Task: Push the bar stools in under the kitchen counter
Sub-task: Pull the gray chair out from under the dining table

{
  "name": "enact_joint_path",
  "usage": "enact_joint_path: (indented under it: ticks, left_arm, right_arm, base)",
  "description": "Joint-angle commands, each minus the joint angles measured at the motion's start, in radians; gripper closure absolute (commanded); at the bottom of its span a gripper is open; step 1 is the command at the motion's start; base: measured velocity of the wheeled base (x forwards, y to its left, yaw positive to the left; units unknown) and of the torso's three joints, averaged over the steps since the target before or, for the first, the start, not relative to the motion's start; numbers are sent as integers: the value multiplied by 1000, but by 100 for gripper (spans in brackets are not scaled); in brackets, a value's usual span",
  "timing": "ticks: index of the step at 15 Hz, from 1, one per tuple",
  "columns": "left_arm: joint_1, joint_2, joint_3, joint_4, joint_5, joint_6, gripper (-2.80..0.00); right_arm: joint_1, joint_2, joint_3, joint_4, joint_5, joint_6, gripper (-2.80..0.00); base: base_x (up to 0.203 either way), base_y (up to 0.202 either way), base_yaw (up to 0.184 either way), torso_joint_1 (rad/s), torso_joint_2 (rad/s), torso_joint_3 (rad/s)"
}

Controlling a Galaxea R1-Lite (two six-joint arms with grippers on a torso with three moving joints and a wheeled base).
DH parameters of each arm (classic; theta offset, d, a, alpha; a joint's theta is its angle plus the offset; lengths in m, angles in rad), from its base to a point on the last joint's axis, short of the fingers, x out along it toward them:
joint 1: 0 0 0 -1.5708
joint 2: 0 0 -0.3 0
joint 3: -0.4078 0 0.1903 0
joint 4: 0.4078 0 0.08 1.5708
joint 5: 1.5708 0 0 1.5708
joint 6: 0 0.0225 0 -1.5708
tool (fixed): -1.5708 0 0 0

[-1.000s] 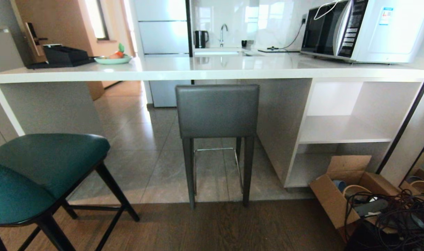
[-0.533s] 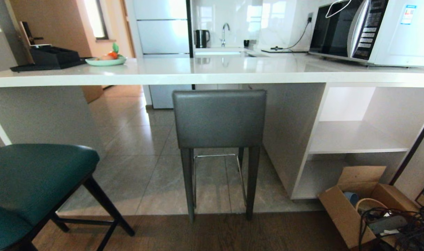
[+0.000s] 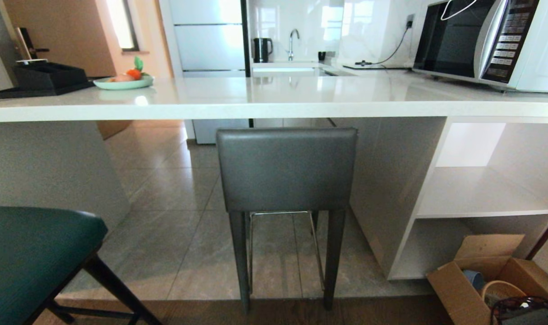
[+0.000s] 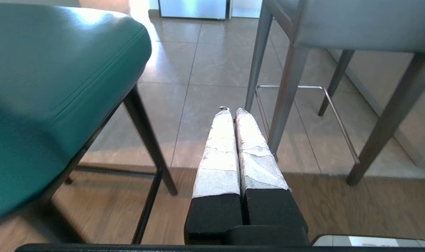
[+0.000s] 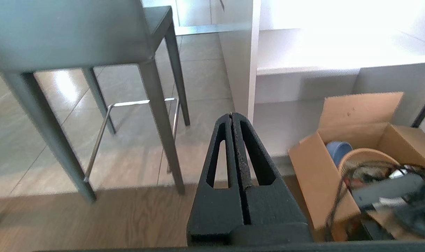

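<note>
The boxy grey bar stool [image 3: 286, 169] stands straight ahead, its back just below the white kitchen counter's [image 3: 274, 108] front edge. The teal bar stool [image 3: 32, 253] stands nearer me at the lower left, out from the counter. Neither arm shows in the head view. In the left wrist view my left gripper [image 4: 232, 110] is shut and empty, hanging low between the teal stool [image 4: 55, 84] and the grey stool's legs [image 4: 289, 94]. In the right wrist view my right gripper [image 5: 231, 114] is shut and empty, right of the grey stool [image 5: 76, 38].
A microwave [image 3: 490, 43], a black tray [image 3: 39, 79] and a green plate [image 3: 122, 82] sit on the counter. White shelves [image 3: 481, 198] fill its right end. An open cardboard box [image 3: 485, 280] with cables lies on the floor at the lower right. Tiled floor stretches under the counter.
The whole view has grown and shifted: the camera has come closer to the counter and the grey stool. The teal stool has slid further toward the lower left corner.
</note>
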Motion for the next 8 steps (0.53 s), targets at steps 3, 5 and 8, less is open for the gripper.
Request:
enact_joint_path:
  ticks: [3,5,8]
  left_arm:
    - [0,2,0,0,0,0,0]
    - [0,2,0,0,0,0,0]
    - [0,2,0,0,0,0,0]
  right_arm:
    - [1,0,5,0,0,0,0]
    - [1,0,5,0,0,1,0]
    - [1,1,5,0,0,1,0]
  base:
    - [194,0,3,1,3,-1]
    - [195,0,1,3,-4,1]
    - [194,0,4,3,5,4]
